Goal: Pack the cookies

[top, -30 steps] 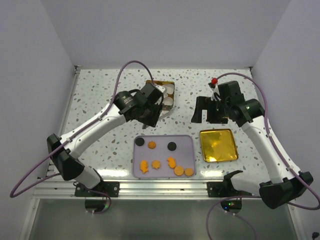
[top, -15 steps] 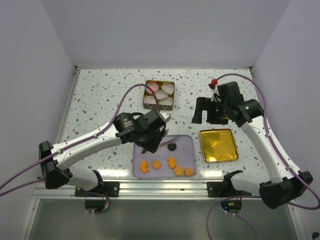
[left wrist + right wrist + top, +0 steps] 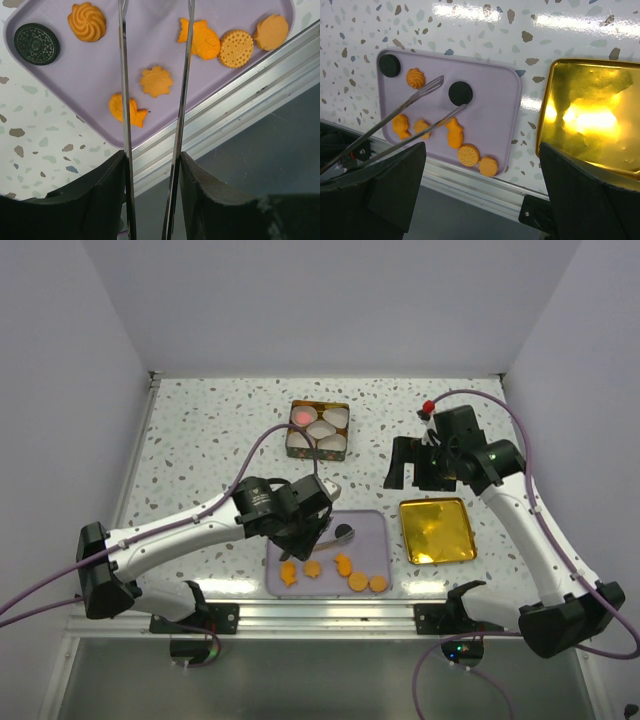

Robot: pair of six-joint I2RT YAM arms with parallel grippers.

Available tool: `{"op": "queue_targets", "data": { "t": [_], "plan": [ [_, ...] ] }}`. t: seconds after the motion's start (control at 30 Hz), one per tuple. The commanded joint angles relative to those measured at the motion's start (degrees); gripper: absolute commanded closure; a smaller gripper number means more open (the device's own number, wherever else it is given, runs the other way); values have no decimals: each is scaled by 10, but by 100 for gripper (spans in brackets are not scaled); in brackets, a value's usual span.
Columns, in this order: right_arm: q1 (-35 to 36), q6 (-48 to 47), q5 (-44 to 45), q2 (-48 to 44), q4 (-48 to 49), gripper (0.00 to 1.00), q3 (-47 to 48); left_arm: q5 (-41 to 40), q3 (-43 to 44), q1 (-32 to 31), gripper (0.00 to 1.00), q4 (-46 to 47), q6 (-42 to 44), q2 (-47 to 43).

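Several orange cookies (image 3: 156, 81) and two black rounds (image 3: 460, 93) lie on a lavender tray (image 3: 375, 540). A pink cookie (image 3: 303, 417) lies in a white cup in the gold tin (image 3: 319, 428). My left gripper (image 3: 300, 518) is shut on metal tongs (image 3: 122, 75) and holds them low over the tray. In the right wrist view the tongs' tips (image 3: 437, 82) stand apart and empty, beside a swirl cookie (image 3: 415, 78) and a black round. My right gripper (image 3: 412, 475) is open and empty, high above the table to the right of the tin.
A gold tin lid (image 3: 436, 530) lies upside down just to the right of the tray. The table's near aluminium rail (image 3: 235, 100) runs close along the tray's front edge. White walls close the table in at the back and both sides.
My left arm has swung from over the gold tin back down to the tray with the tongs. The tin is uncovered and shows the pink cookie. The right arm has not moved.
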Motion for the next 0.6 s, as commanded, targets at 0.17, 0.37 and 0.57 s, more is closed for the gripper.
{"op": "queue_targets", "data": {
  "t": [0.17, 0.37, 0.57],
  "plan": [
    [1, 11, 5, -25, -6, 1, -2, 2, -9, -13, 52, 31, -12, -5],
    [2, 13, 6, -33, -9, 1, -8, -3, -8, -18, 54, 33, -14, 12],
    [1, 14, 9, -43, -13, 1, -15, -13, -5, -19, 55, 28, -14, 28]
  ]
}}
